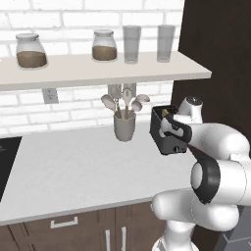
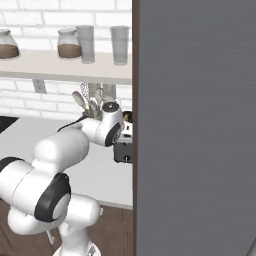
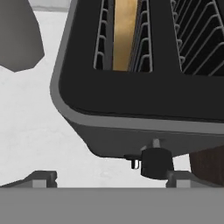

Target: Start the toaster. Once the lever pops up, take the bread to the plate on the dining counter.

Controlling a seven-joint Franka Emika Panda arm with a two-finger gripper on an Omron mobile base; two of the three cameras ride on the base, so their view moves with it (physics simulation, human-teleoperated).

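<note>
The black two-slot toaster (image 1: 162, 128) stands on the white worktop against a dark cabinet side. In the hand view I look down on the toaster (image 3: 131, 94) from close above its narrow end. The golden bread (image 3: 124, 35) sits upright in its left slot. A small dark knob (image 3: 155, 162) with a pale tab above it marks the end face. My gripper (image 3: 111, 178) hovers open just above that end, with its fingertips (image 3: 41, 178) wide apart and nothing between them. From the side, the gripper (image 1: 172, 133) overlaps the toaster's near end. The plate and the dining counter are out of view.
A grey utensil crock (image 1: 124, 126) with wooden spoons stands just left of the toaster. A shelf (image 1: 98, 68) above holds two jars and two glasses. A tall dark cabinet panel (image 2: 195, 125) blocks the right side. The worktop (image 1: 73, 166) stretches left toward a black cooktop edge.
</note>
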